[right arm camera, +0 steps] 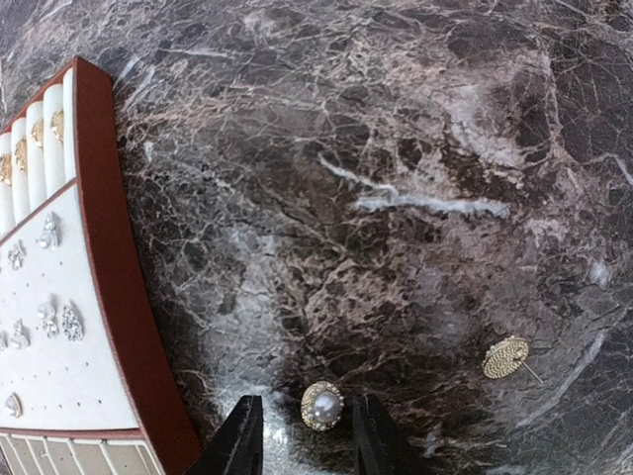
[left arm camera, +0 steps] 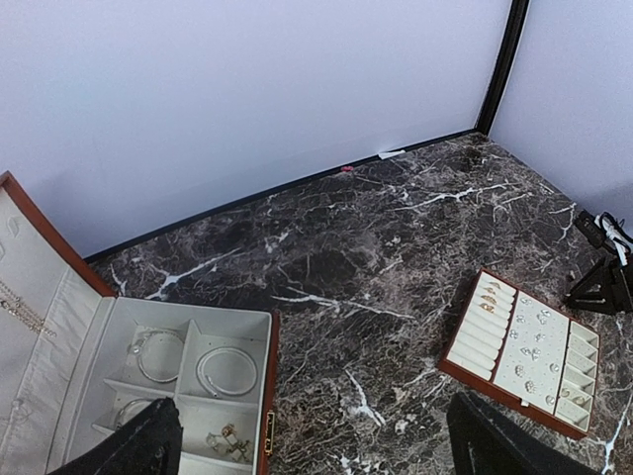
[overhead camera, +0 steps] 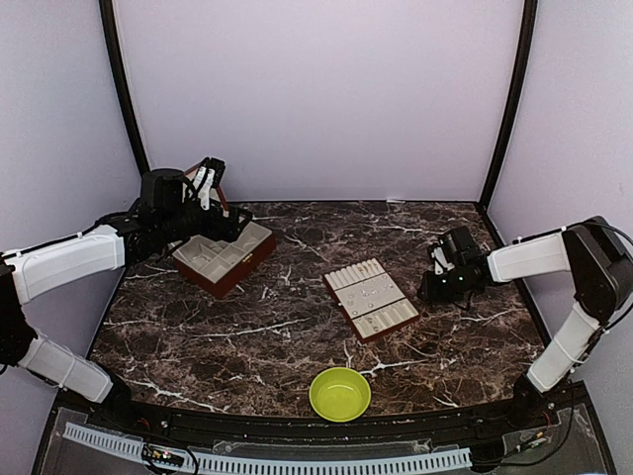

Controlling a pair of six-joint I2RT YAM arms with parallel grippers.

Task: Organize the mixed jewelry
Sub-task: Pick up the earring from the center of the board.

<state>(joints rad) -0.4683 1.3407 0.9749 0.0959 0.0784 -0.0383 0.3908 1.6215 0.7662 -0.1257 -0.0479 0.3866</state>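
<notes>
My right pincer (right arm camera: 309,408) sits low over the marble table (right arm camera: 396,198), part spread, one finger on either side of a pearl stud (right arm camera: 323,406) lying on the stone. Neither finger visibly touches it, so nothing is pinched. A gold disc stud (right arm camera: 505,357) lies nearby on the marble, on the side away from the tray (right arm camera: 111,257), whose cream pad carries small pale studs (right arm camera: 45,322). My left pincer (left arm camera: 312,421) hangs spread wide and empty above the open box (left arm camera: 269,396), where two silvery hoops (left arm camera: 226,371) lie in adjoining compartments. A green bowl (overhead camera: 340,393) stands at the table's near edge
</notes>
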